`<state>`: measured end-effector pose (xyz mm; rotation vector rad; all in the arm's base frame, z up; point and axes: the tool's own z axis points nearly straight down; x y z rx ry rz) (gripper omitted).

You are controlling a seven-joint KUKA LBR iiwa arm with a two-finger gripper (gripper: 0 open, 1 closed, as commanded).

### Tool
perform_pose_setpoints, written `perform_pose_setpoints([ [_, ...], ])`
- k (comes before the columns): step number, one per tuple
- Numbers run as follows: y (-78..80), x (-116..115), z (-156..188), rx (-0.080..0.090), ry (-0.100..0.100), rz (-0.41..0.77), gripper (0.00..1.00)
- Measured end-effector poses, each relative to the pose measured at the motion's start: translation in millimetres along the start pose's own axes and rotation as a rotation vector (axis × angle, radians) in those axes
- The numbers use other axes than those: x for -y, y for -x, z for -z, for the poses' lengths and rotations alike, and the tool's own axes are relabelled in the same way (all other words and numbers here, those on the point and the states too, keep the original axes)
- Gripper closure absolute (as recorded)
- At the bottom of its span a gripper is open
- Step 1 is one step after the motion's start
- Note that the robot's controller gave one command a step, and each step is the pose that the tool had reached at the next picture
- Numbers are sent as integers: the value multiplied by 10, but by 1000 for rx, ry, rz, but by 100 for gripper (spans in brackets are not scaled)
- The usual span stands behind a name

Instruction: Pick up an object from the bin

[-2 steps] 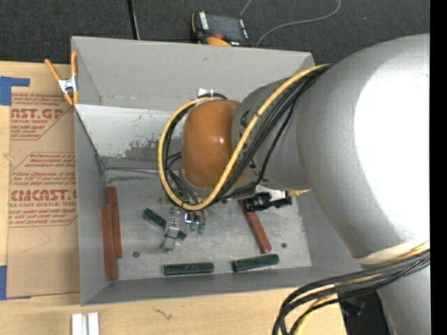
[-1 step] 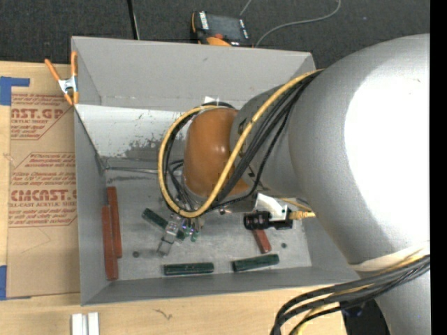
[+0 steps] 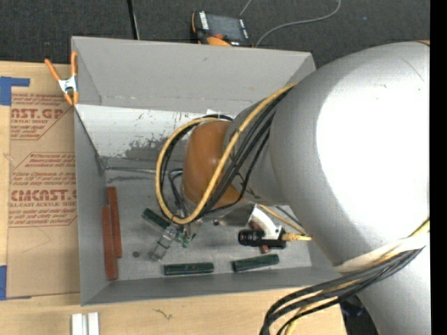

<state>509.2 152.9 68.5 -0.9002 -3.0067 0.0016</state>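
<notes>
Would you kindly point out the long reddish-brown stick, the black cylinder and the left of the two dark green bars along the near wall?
Long reddish-brown stick (image 3: 110, 237): camera view, middle of its length.
Black cylinder (image 3: 253, 239): camera view, its body.
Left dark green bar (image 3: 188, 269): camera view, its middle.

Bin (image 3: 188, 75) partly behind arm (image 3: 349, 159)

open bare floor in back-left of bin (image 3: 89, 201), reddish bars (image 3: 110, 232) tight along left wall, dark green sticks (image 3: 188, 269) lining the front, black cylinder (image 3: 260, 239) just behind, fat arm (image 3: 363, 166) and cables (image 3: 160, 176) hogging the right
</notes>
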Motion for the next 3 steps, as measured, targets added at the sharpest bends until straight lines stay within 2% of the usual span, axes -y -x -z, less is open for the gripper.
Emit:
perform_pose_setpoints([
  [1,-4,0,-6,1,1,0,0],
  [2,-2,-2,-2,2,2,0,100],
  [3,5,-14,1208,8,8,1,100],
])
